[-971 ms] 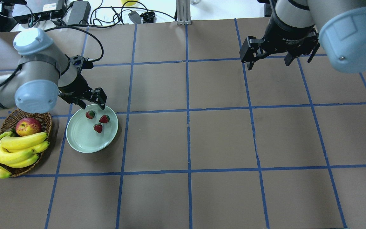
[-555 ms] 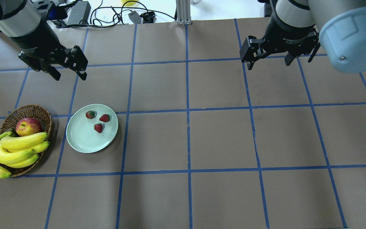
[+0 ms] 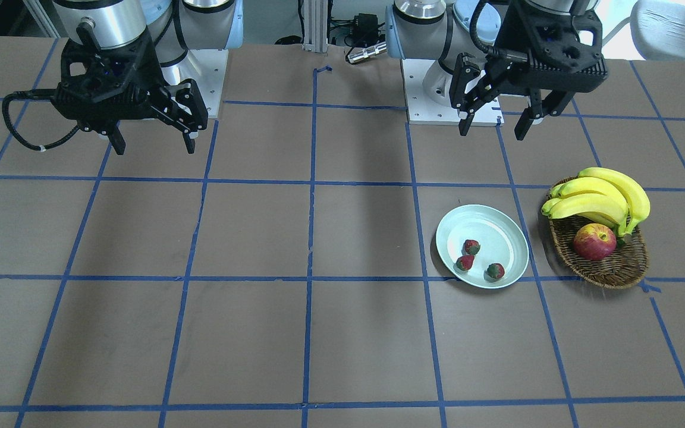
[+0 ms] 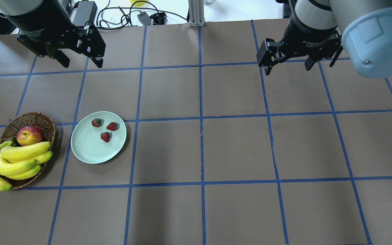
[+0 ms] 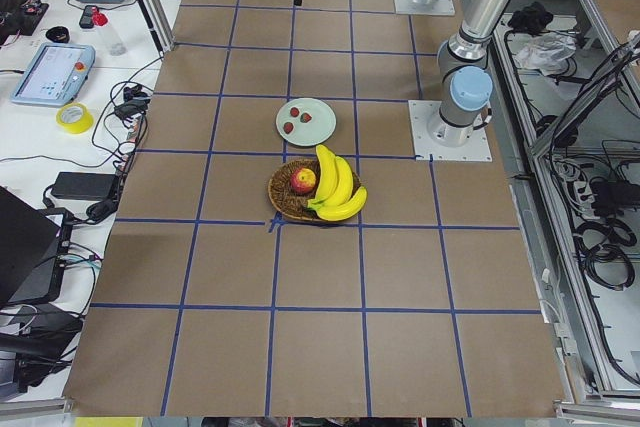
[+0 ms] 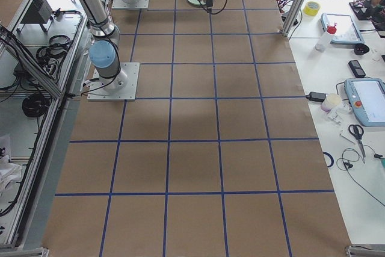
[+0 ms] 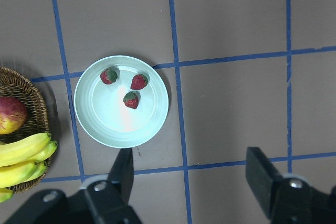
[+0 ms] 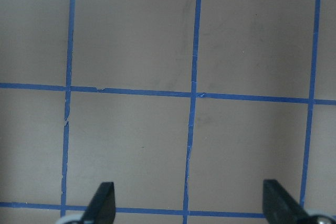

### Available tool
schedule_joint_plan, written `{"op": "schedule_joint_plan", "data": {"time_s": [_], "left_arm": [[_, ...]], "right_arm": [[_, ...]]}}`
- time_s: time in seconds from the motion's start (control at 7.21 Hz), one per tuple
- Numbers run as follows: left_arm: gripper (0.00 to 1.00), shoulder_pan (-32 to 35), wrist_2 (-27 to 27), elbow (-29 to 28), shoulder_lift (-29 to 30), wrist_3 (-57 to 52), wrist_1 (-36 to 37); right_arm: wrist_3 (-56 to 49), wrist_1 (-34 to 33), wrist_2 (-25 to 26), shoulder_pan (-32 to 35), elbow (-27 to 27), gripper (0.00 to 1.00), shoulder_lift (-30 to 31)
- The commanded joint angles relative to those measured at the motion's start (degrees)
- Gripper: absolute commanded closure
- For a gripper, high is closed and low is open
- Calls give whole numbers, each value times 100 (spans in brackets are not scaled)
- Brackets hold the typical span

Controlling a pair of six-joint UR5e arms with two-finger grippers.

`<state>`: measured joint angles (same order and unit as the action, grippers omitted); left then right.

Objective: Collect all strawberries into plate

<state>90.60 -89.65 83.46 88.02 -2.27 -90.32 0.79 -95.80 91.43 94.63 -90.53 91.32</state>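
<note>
Three strawberries (image 4: 96, 122) (image 4: 112, 126) (image 4: 105, 137) lie apart on the far half of the mint-green plate (image 4: 87, 149). They also show in the front view (image 3: 471, 246) and in the left wrist view (image 7: 131, 99), on the plate (image 7: 121, 129). My left gripper (image 4: 81, 64) is open and empty. It hangs high over the table, beyond the plate's far side. My right gripper (image 4: 288, 69) is open and empty, high over the far right of the table. Its wrist view shows only bare table between the fingers (image 8: 102, 200).
A brown wicker basket (image 4: 43, 119) stands left of the plate. It holds a red-yellow apple (image 4: 30, 135) and a bunch of bananas (image 4: 15, 160). Cables and power bricks (image 4: 83, 12) lie past the table's far edge.
My left gripper, open, has risen from the plate's far rim and drawn back over the far left of the table. The strawberries, the plate and the right arm have not moved.
</note>
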Motion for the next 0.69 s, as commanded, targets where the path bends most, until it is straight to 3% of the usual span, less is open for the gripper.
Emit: {"op": "schedule_joint_plan", "data": {"time_s": [0.0,0.14,0.28,0.55], "left_arm": [[19,-16,17,99,66,278,391],[18,10,9,170,84,663,401],[1,37,9,188,-55,745,392],[0,37,-96,205,-162,763,313]], "right_arm": [[0,-9,7,-6,0,0,0],[0,0,7,-6,0,0,0],[0,0,7,-6,0,0,0],[0,-9,7,3,0,0,9]]}}
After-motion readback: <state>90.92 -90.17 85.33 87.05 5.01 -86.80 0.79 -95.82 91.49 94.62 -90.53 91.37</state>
